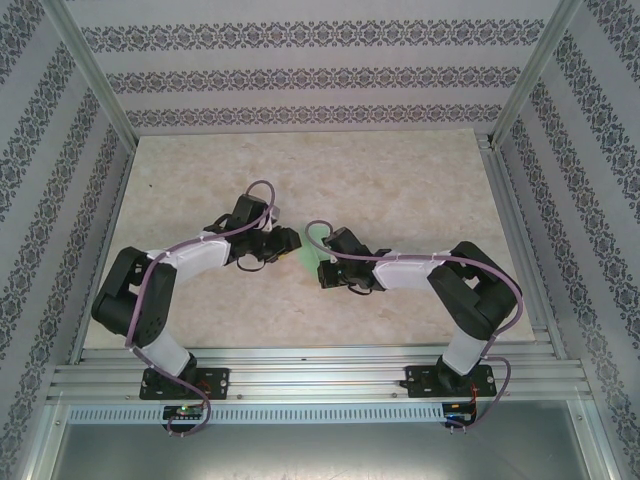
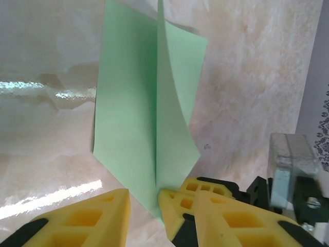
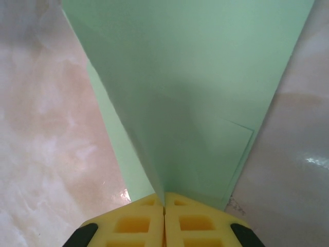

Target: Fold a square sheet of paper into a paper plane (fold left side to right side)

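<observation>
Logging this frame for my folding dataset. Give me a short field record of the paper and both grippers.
paper: paper plane, pale green, folded along a centre crease, tapering to a point
surface: table, beige marbled
right gripper: shut on the plane's narrow end
left gripper: open, close to that same end, not gripping

Marbled beige tabletop (image 1: 400, 180), patterned wallpaper walls (image 1: 300, 70)
</observation>
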